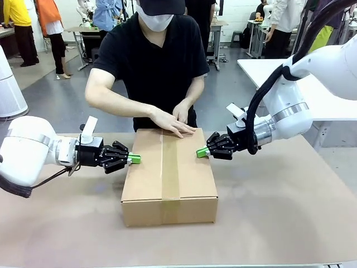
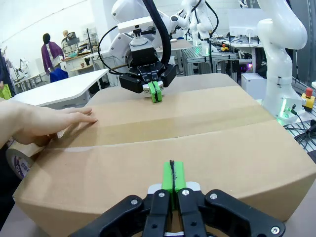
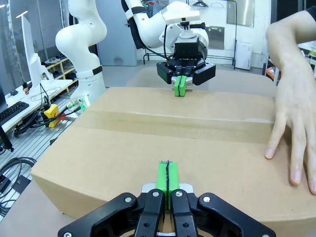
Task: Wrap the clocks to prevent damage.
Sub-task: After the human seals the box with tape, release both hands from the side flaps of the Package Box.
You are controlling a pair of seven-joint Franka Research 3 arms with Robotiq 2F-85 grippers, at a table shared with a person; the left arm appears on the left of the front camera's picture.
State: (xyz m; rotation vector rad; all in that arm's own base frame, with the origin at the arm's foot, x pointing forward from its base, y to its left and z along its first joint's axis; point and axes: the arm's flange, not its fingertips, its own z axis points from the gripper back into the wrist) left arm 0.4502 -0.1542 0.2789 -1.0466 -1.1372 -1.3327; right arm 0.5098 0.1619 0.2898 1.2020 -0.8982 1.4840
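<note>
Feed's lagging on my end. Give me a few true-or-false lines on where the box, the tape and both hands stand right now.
1. The cardboard box is closed, with a tape strip along its top seam. True.
2. The left hand is open wide. False: its green pads are pressed together, at the box's left edge.
3. The right hand is shut, at the box's right edge. True.
4. The person's hands are off the box. False: they press on its far end.
5. A tape roll lies beside the box. True.
</note>
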